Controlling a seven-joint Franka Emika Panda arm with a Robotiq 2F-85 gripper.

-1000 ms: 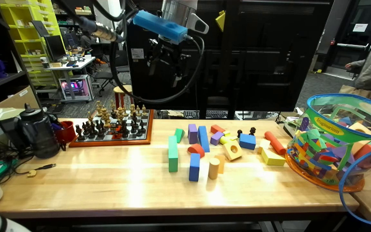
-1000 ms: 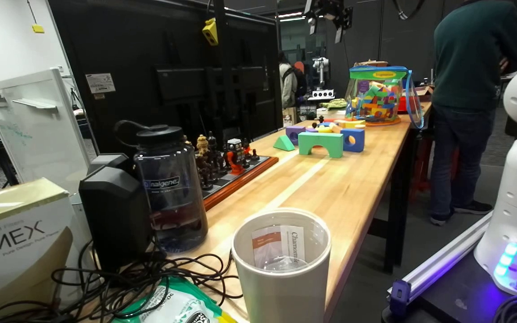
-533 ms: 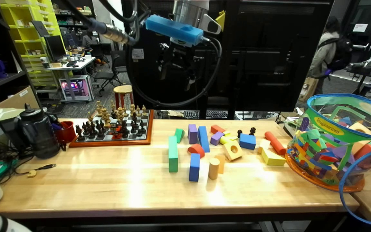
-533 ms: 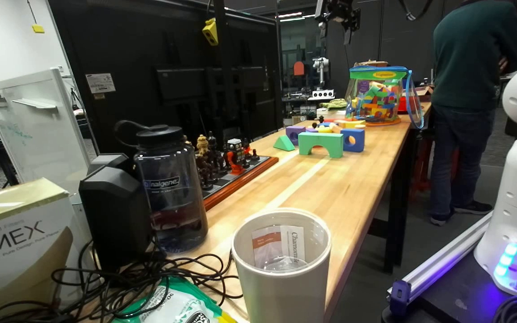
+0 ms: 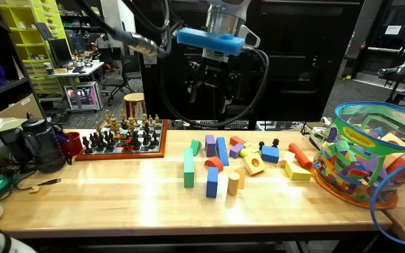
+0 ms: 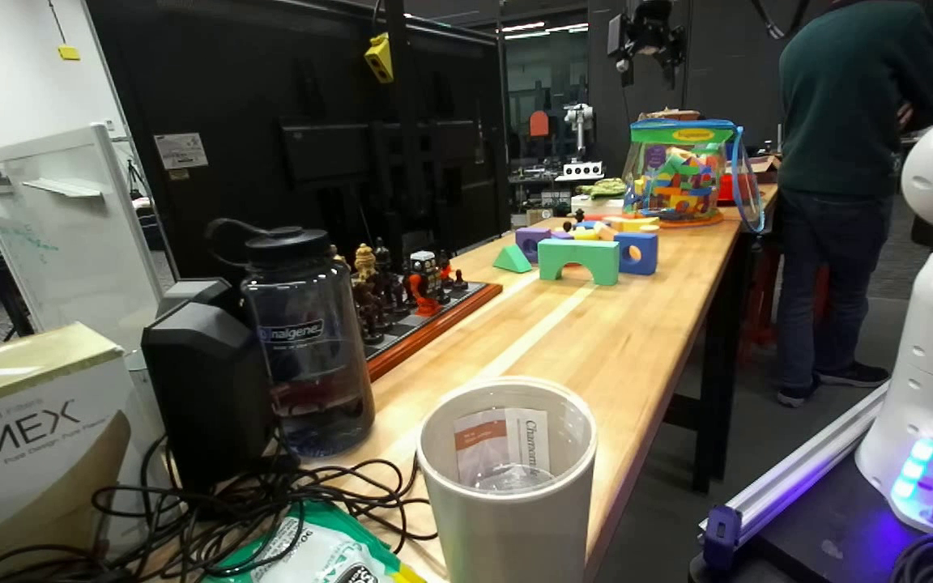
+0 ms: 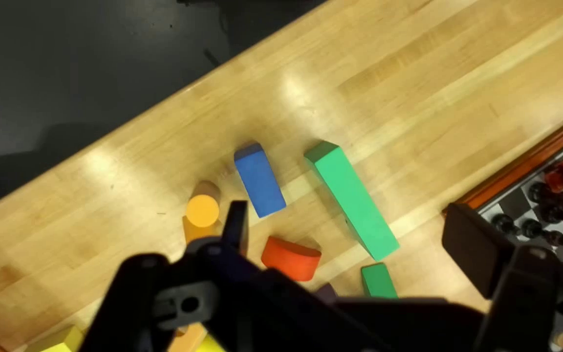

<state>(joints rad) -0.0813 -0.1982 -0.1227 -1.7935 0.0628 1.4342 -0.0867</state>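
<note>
Your gripper (image 5: 209,101): jaws wide apart | green arch-cut rectangular block (image 7: 355,203): well below, between your jaws in wrist view | inward from robot-side edge of wooden tabletop (image 5: 118,203)

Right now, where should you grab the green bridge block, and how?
I'd come straight down and pinch the green bridge block near the top, mid-length, across its long flat sides. It stands on two legs, narrow from above, so the open tool should fit around it.

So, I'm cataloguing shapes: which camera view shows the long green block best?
An exterior view that sees the long green block side-on, arched cutout plain. End-on, in an exterior view, top and narrow end show; the wrist view gives mainly the top.
</note>
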